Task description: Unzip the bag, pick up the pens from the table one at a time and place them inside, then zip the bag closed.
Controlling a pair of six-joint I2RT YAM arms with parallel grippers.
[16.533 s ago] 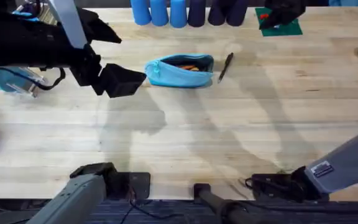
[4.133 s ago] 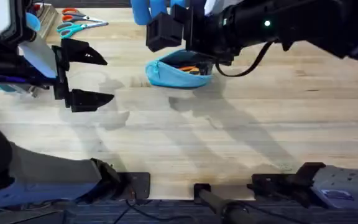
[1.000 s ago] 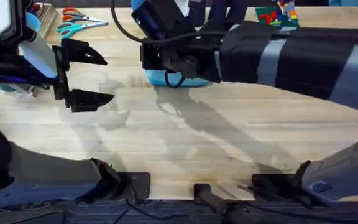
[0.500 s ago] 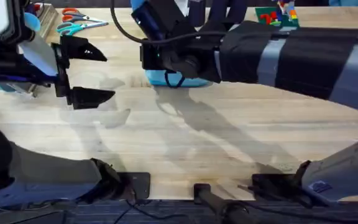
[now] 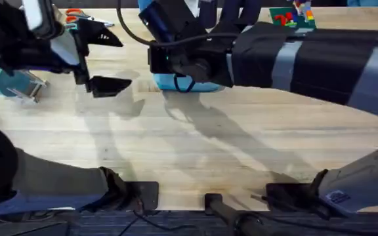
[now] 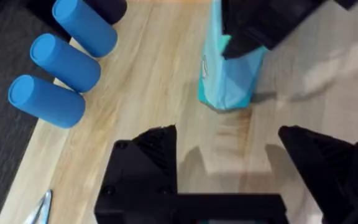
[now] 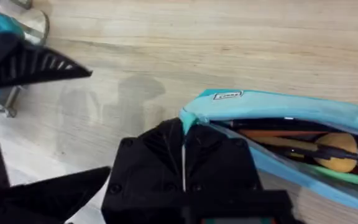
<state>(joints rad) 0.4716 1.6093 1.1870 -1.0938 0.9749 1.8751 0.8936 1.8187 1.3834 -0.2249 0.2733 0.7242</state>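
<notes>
— Bag [image 7: 278,134] position?
— On the tabletop [image 5: 241,151], mostly hidden overhead by the right arm; pens [image 7: 291,142] lie inside its open mouth.
— Grippers?
— Right gripper [image 7: 183,146] pinches the bag's end; left gripper [image 5: 100,62] gapes nearby.

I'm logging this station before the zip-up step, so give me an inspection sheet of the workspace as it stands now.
Surface: light wood table, bare across its near part.
Job's things: light-blue bag lies open, pens inside it.
Clutter: three blue cylinders at the table's edge; scissors at the far left; a clear round object at the left; a green item at the far right.
Grippers: right gripper shut on the bag's end; left gripper open, holding nothing, short of the bag.
Cables: a black cable loops over the right arm.
Surroundings: dark floor beyond the table's edge.
</notes>
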